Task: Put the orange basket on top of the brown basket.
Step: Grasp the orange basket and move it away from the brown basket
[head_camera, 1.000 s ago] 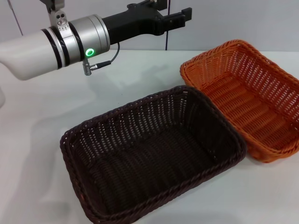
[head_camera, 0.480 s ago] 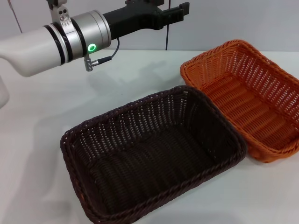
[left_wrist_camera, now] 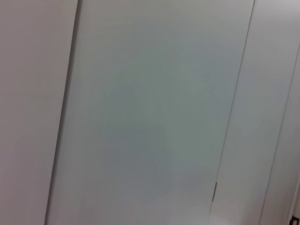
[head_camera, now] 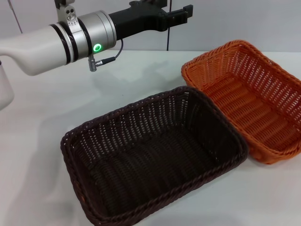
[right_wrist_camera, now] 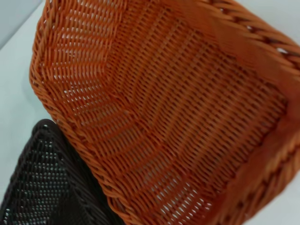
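The orange basket sits empty at the right of the white table, its long side touching a corner of the brown basket. The brown basket lies empty in the front middle. My left gripper hangs high over the back of the table, well clear of both baskets and left of the orange one. Its wrist view shows only a plain wall. The right wrist view looks from close above into the orange basket, with a corner of the brown basket beside it. The right gripper itself does not show.
The white table has bare surface to the left of and behind the brown basket. A grey wall with a dark vertical seam stands behind the table.
My left arm has shifted slightly to the right and upward at the back. Both baskets lie where they were.
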